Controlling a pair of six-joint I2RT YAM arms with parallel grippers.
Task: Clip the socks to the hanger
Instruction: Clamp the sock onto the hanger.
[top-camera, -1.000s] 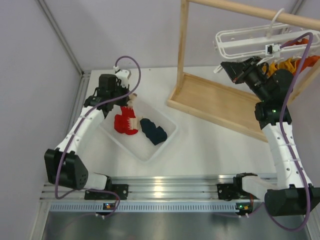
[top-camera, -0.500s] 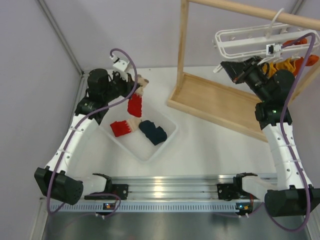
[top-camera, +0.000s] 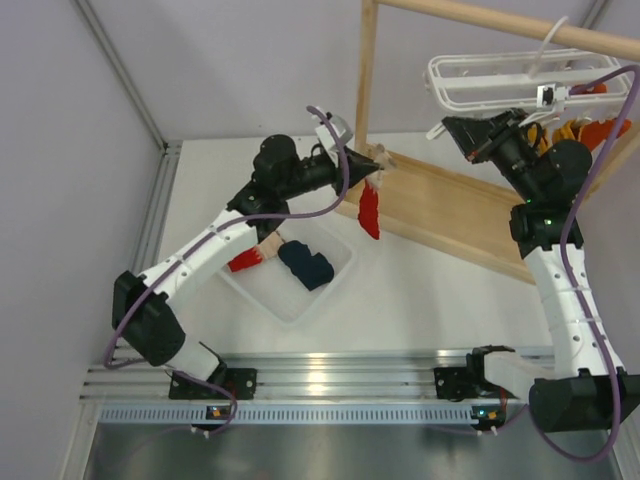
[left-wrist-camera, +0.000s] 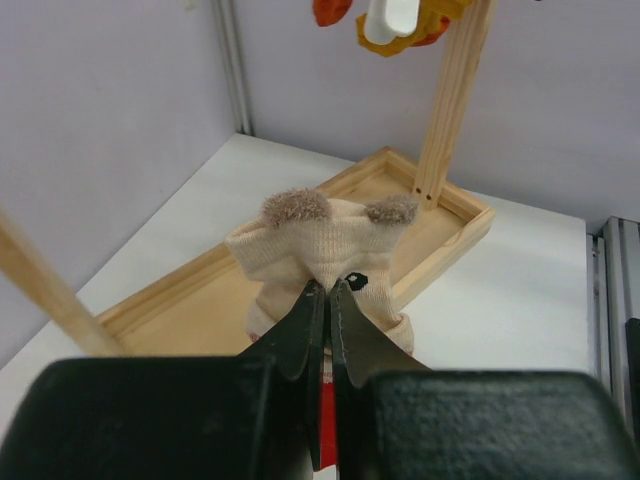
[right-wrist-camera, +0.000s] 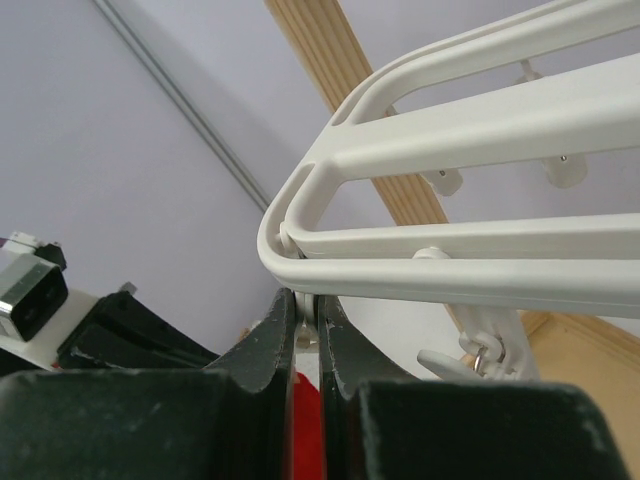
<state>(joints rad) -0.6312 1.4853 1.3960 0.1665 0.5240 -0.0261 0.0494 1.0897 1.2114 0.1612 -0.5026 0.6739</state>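
Centre of top view, above the left end of the wooden rack's tray (top-camera: 440, 210): left gripper (top-camera: 378, 163) clamped narrow on red sock (top-camera: 369, 210) at its beige face cuff, the sock hanging free. Navy sock (top-camera: 306, 264) in white bin (top-camera: 312, 300). Upper right: right gripper (top-camera: 452, 128) pinched on white clip (right-wrist-camera: 308, 350) under a corner of the hanger (right-wrist-camera: 480, 268).

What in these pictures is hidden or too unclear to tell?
Left wrist view: the left gripper hides the red part of the held sock.
Right wrist view: the right gripper pinches a white piece; its fingers hide what it is.
Top view: the left arm covers part of the second red sock.
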